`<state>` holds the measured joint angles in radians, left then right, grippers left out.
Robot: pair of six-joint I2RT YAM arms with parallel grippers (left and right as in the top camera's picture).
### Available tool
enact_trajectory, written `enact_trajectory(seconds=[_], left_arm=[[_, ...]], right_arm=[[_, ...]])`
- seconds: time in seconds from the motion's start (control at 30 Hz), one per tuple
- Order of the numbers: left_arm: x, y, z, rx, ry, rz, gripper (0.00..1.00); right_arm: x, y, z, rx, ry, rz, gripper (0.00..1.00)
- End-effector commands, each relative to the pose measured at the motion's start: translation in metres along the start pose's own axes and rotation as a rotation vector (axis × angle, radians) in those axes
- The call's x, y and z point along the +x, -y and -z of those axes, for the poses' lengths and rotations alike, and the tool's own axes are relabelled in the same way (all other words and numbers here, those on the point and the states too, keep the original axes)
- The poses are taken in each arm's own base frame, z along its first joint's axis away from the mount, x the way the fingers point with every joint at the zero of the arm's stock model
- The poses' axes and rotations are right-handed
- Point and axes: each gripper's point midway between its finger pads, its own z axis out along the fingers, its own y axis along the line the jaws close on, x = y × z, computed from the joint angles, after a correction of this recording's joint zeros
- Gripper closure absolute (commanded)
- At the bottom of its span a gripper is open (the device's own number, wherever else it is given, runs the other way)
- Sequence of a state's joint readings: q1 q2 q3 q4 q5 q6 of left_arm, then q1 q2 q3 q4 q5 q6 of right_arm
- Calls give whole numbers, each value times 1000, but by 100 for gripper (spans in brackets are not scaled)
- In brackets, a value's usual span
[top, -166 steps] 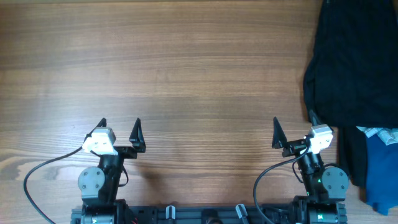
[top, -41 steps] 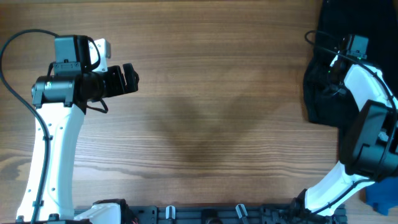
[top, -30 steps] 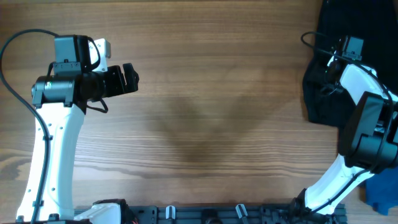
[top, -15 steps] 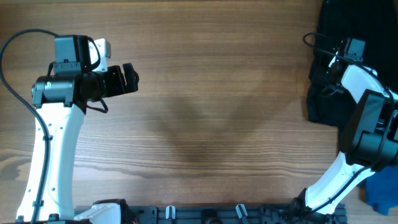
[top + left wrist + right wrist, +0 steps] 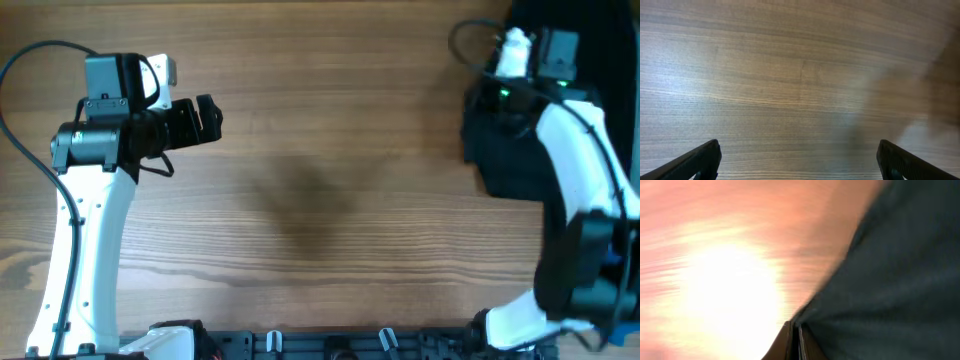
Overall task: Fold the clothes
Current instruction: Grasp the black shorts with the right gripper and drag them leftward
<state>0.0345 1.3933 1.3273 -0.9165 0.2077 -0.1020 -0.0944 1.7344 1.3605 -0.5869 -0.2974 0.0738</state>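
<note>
The clothes, black shorts [image 5: 505, 160], lie bunched at the table's far right, partly under my right arm. My right gripper [image 5: 480, 98] is shut on their left edge. In the blurred right wrist view the closed fingertips [image 5: 794, 342] pinch the dark fabric [image 5: 890, 280] over bright wood. My left gripper [image 5: 205, 118] hovers over bare wood at the far left, well away from the shorts. The left wrist view shows it open [image 5: 800, 165], fingers [image 5: 700, 161] wide apart with nothing between them.
The wooden table [image 5: 330, 180] stretches between the two arms. The arm bases and a dark rail [image 5: 330, 345] line the front edge. My right arm's white links [image 5: 575, 160] cross over the shorts.
My right gripper has closed on the shorts' edge and moved left, dragging the fabric's edge toward the table's middle. The left arm has risen and moved toward the table's far edge.
</note>
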Motion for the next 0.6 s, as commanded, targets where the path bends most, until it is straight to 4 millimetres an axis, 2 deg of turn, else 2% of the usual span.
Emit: enact_trajectory(seconds=[0.0, 0.03, 0.1, 0.17, 0.2, 0.27, 0.3, 0.4, 0.53, 0.57], left_arm=[[-9, 6, 3, 19, 26, -25, 0], [-10, 5, 3, 19, 31, -25, 0], [-13, 2, 4, 14, 41, -17, 0], [-15, -9, 6, -2, 51, 7, 0], [-17, -16, 8, -14, 56, 25, 0], [-20, -34, 11, -40, 68, 78, 0], [-21, -42, 13, -53, 75, 113, 0], [-21, -62, 18, -83, 81, 173, 0], [-17, -65, 18, -90, 65, 166, 0], [-17, -65, 18, -89, 63, 166, 0]], right_arm=[[4, -90, 10, -181, 1, 121, 96], [15, -119, 4, -222, -25, 157, 96], [32, -163, -1, -286, -55, 222, 96], [49, -201, -1, -340, -76, 268, 96], [62, -228, 0, -381, -89, 292, 96], [81, -260, 4, -423, -107, 350, 96], [88, -268, 5, -417, -113, 361, 96], [88, -266, 0, -333, -100, 289, 96], [71, -230, -4, -278, -107, 192, 96], [68, -220, -5, -261, -110, 174, 92]])
